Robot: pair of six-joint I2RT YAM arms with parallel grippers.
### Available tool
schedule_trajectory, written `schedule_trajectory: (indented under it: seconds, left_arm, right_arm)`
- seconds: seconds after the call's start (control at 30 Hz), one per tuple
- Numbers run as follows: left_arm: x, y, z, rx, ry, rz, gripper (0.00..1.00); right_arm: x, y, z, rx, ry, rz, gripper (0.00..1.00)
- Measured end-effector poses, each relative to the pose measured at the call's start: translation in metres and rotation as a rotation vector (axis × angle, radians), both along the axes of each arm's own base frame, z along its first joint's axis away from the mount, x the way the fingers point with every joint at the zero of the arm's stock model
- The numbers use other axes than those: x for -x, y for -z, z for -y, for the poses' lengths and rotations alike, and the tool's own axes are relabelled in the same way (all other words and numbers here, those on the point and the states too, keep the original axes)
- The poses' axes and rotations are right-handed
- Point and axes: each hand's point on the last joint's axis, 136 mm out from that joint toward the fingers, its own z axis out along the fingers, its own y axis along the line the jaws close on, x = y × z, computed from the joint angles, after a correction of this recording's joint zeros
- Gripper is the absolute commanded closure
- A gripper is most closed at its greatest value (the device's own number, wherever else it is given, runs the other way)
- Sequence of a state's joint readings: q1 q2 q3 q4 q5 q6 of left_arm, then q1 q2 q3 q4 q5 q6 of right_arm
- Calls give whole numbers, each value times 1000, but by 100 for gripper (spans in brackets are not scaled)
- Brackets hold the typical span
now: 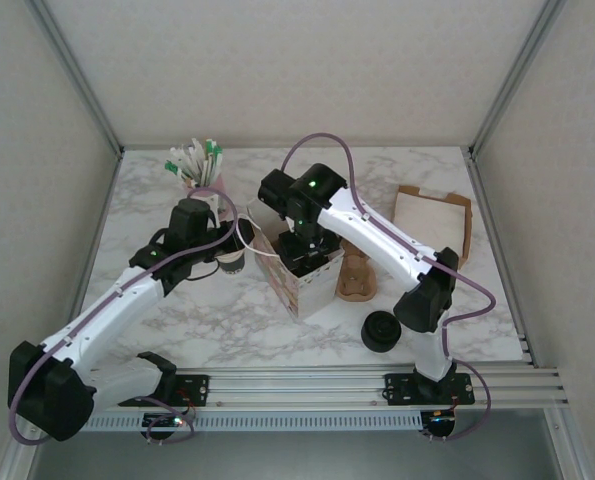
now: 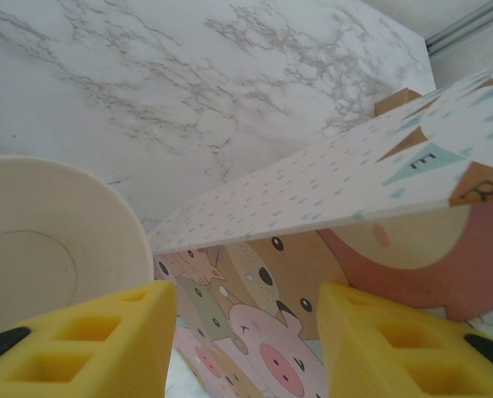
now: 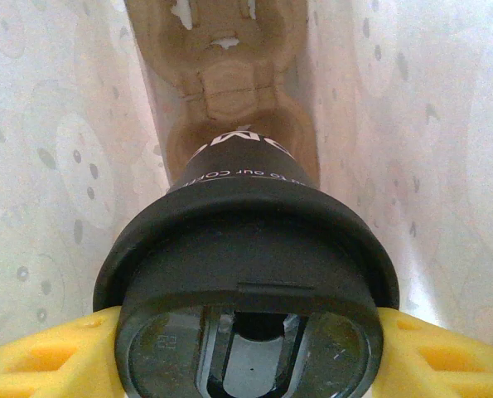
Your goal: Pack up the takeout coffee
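The takeout coffee (image 3: 246, 249), a dark cup under a round black lid, hangs inside the animal-print paper bag (image 1: 312, 285). My right gripper (image 3: 246, 356) is shut on it, one yellow finger (image 3: 39, 356) at each side of the lid. A brown pulp cup carrier (image 3: 229, 91) lies at the bottom of the bag, under the cup. In the top view my right gripper (image 1: 302, 258) reaches down into the bag's mouth. My left gripper (image 2: 246, 307) stands open outside the bag's printed wall (image 2: 312, 274), with nothing pinched between its fingers. It sits by the bag's left edge (image 1: 225, 243).
A lidless cream cup (image 2: 47, 249) stands just left of my left gripper (image 1: 232, 258). A second pulp carrier (image 1: 357, 280) lies right of the bag, a stack of black lids (image 1: 382, 330) nearer the front, a shallow brown cardboard tray at the right, and a cup of sachets (image 1: 199, 165) at the back.
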State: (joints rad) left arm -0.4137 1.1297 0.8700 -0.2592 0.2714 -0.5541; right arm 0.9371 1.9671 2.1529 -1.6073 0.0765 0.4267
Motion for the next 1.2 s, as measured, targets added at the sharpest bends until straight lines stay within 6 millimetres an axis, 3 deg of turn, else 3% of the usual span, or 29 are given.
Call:
schedule_trajectory:
  seconds: [0.53,0.8,1.2]
  left_arm:
    - [-5,3,0,-8,-10,2,51]
    - [-6,2,-2,-16,-20,8,50]
    - [8,-38,-16,11,-57,116,40]
  right_arm:
    - [0,25,-5,46,-20,-65,36]
    - [0,28,-6,54,-20,-70,36]
    - [-2,27,-5,55,-19,-62,35]
